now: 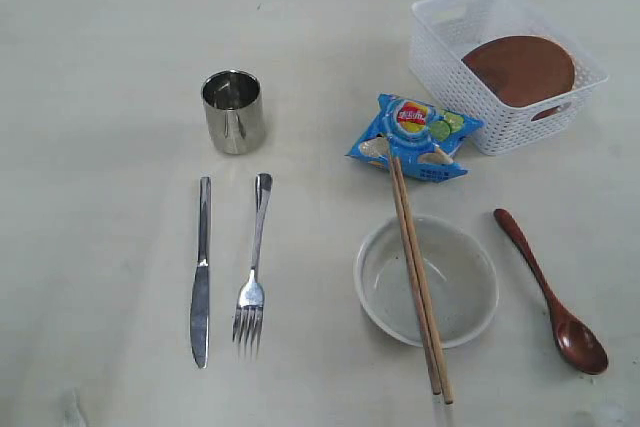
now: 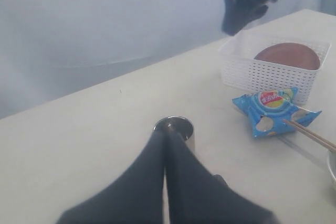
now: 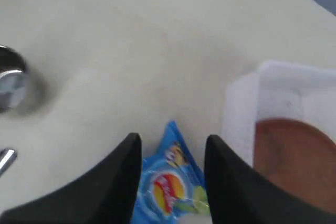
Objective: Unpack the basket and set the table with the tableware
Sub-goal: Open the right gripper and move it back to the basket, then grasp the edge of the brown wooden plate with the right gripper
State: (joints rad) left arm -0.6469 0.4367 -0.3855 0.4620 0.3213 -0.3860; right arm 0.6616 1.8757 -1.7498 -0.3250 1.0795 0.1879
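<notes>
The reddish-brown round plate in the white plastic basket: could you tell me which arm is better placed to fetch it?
Probably right: the right gripper is open beside the basket and plate; the left gripper is shut, well short of the steel cup.

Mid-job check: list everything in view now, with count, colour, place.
table: one, cream, under everything
basket: one, white, far right
plate: one, reddish-brown, in basket
snack bag: one, blue, beside basket
cup: one, steel, left of snack bag
knife: one, steel, nearer than cup
fork: one, steel, beside knife
bowl: one, white, near snack bag
chopsticks: two, wooden, across bowl
spoon: one, dark red, beside bowl
left jaws: one pair, dark, shut, toward cup
right jaws: one pair, dark, open, aimed at snack bag
</notes>
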